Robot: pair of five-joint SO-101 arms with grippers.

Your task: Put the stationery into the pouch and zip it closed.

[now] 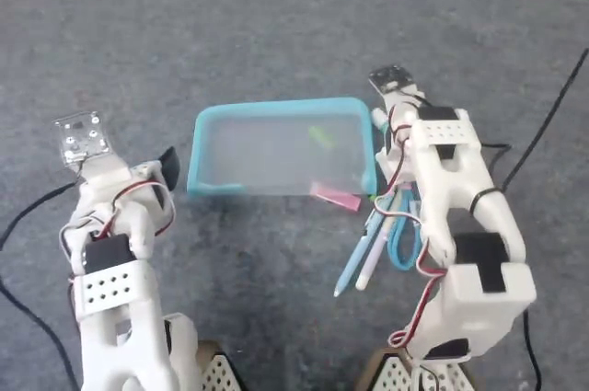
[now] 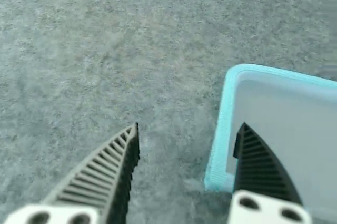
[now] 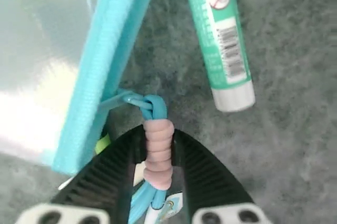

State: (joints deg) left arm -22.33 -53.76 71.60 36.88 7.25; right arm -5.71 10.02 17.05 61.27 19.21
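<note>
right wrist view: the right gripper (image 3: 157, 135) has its jaws clamped on the pink ribbed zipper pull (image 3: 158, 155) (tied on by a blue cord (image 3: 154, 106)) of the translucent turquoise-edged pouch (image 3: 105, 60), which lies mid-way across the grey carpet-like table (image 1: 276, 41). a green-and-white glue stick (image 3: 221, 39) lies just beside the pouch. the left gripper (image 2: 189, 127) hovers with jaws wide, one finger over the pouch's other end. blue and white pens (image 1: 373, 244) lie by the right arm.
</note>
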